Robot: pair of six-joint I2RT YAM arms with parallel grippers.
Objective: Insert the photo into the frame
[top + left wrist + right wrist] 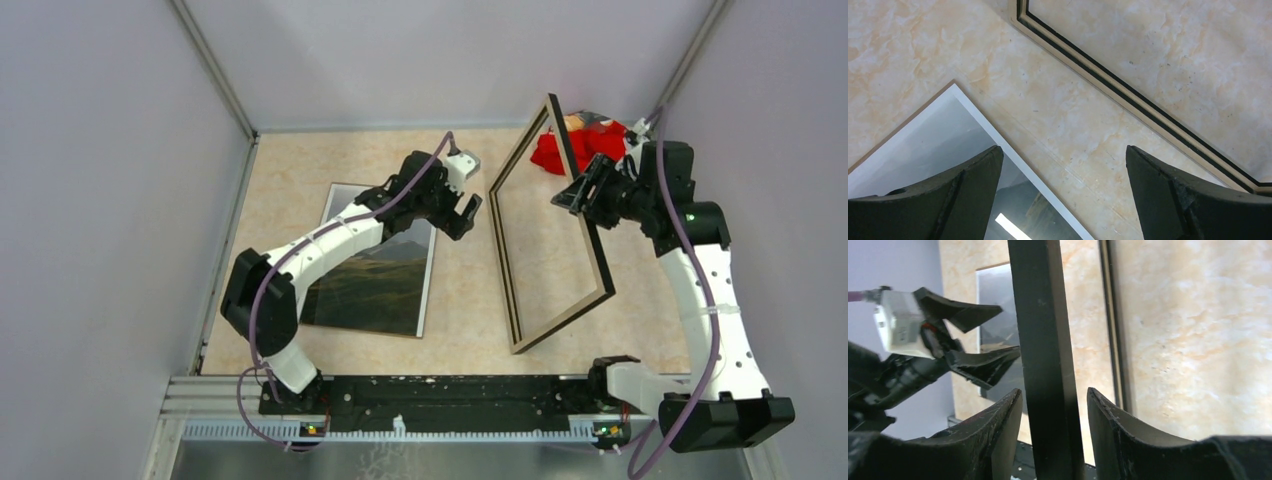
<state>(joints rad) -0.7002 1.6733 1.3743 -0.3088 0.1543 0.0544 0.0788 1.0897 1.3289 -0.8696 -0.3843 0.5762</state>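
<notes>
The right hand (pixel 1054 392) has its two fingers set on either side of one long black bar of the frame (pixel 503 265). One finger (pixel 998 435) looks pressed against the bar and a thin gap shows at the other, so I cannot tell whether the hold is clenched or loose. The frame stands tilted on the desk (pixel 300 170). The edge farthest from this hand rests on the surface, and the edge between the fingers is raised, with the tan back facing away from the hand. Just beyond this hand, toward the back wall, lies a red object (pixel 550 152), partly hidden by the frame's top corner. The left hand (pixel 466 215) is released, its fingers spread wide with nothing between them, and it hovers above the desk. The photo (pixel 380 275) lies flat and picture side up, with one white-bordered corner directly beneath this hand and the rest reaching back under its arm. On the hand's other side the resting edge of the frame runs close by. It does not touch the photo, and a strip of bare desk separates them.
</notes>
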